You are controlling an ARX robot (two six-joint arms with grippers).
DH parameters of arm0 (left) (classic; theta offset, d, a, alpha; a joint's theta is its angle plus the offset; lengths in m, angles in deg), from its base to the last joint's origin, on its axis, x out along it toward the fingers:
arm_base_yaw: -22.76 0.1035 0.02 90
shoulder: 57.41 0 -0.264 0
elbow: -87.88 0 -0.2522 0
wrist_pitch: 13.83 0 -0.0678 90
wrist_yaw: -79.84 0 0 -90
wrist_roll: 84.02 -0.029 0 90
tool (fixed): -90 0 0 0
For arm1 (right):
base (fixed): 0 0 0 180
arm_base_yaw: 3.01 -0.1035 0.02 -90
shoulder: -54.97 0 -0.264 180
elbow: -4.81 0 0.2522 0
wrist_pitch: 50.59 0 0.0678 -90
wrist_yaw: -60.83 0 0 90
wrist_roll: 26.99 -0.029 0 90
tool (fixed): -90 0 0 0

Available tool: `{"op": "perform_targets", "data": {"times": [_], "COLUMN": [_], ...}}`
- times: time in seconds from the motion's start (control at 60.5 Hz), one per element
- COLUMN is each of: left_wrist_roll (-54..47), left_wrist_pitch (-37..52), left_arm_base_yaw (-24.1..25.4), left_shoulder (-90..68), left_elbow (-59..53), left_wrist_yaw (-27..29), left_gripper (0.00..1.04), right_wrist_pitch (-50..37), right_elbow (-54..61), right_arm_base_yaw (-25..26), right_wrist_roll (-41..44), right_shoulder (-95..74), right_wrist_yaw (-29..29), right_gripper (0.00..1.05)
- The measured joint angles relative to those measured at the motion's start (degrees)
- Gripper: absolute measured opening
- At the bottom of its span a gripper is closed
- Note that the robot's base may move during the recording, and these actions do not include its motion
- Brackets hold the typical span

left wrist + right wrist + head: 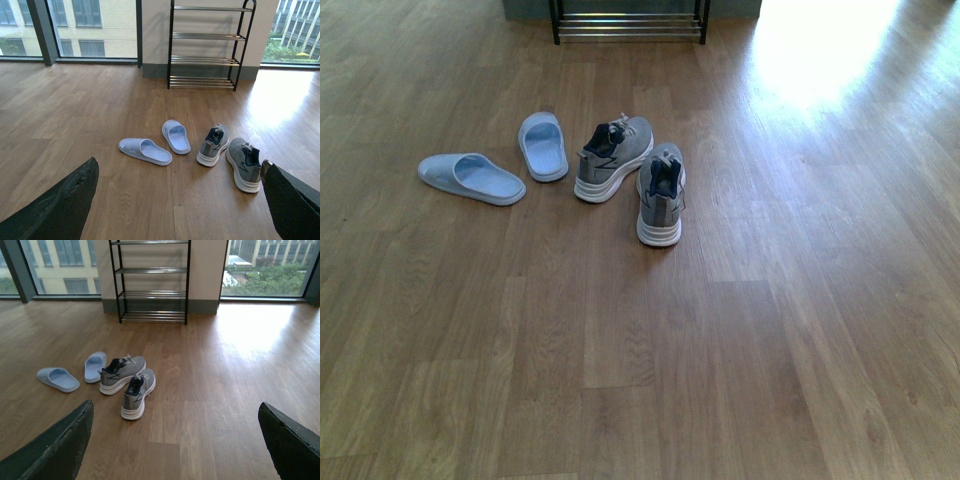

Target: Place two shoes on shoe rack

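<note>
Slippers, two blue ones, lie on the left, then two grey shoes close together. All sit on the brown wood floor, well apart from the one black shoe rack by the wall between big windows. The left gripper and right gripper both have fingers wide apart.

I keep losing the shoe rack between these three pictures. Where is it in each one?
Front view: only the lowest shelf of the shoe rack shows, at the top edge, near the middle.
Left wrist view: four shelves stand against the wall, beyond the shoes.
Right wrist view: against the wall between the windows.
Shared landmark: the grey sneakers on the floor before it.
</note>
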Motion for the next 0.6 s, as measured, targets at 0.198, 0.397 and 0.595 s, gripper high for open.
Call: {"op": "perform_targets", "data": {"times": [0.198, 0.397, 0.595], "left_wrist_roll": [0.0, 0.0, 0.0], "left_wrist_pitch": [0.0, 0.0, 0.0], "left_arm_base_yaw": [0.0, 0.0, 0.0], "left_shoulder": [0.0, 0.0, 0.0], "left_elbow": [0.0, 0.0, 0.0], "left_wrist_yaw": [0.0, 0.0, 0.0], "left_gripper": [0.95, 0.95, 0.95], "right_wrist_pitch": [0.0, 0.0, 0.0], "right_elbow": [0.0, 0.0, 0.0], "right_arm_base_yaw": [0.0, 0.0, 0.0], "right_wrist_roll": [0.0, 0.0, 0.0], "right_shoulder": [0.0, 0.0, 0.0], "right_wrist_yaw": [0.0, 0.0, 0.0], "right_gripper": [0.95, 0.95, 0.95]}}
